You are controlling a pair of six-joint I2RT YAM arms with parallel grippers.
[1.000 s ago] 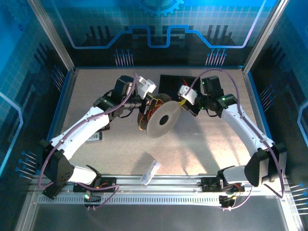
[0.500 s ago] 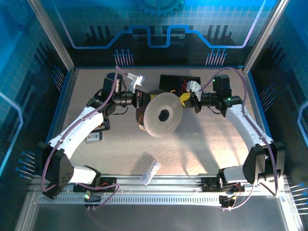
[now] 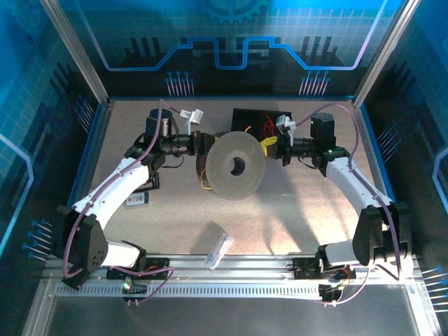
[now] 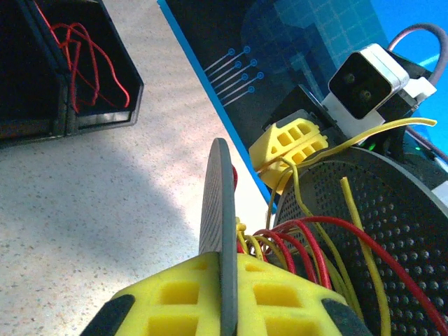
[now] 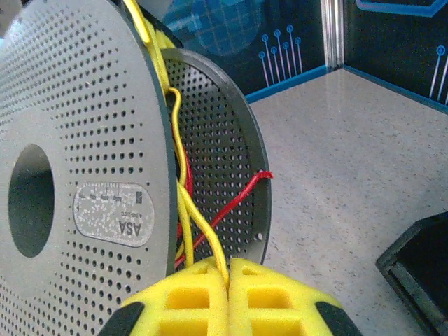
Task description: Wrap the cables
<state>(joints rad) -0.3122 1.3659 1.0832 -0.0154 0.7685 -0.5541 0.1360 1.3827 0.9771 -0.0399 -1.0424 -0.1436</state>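
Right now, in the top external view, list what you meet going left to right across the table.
Small dark object → left hand → spool → right hand, shut on the cables.

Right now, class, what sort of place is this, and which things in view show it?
Probably a robotics lab work cell: the left arm and right arm are bolted to a slotted metal rail, blue printed panels wall in the speckled table, and a perforated spool holds thin cables.
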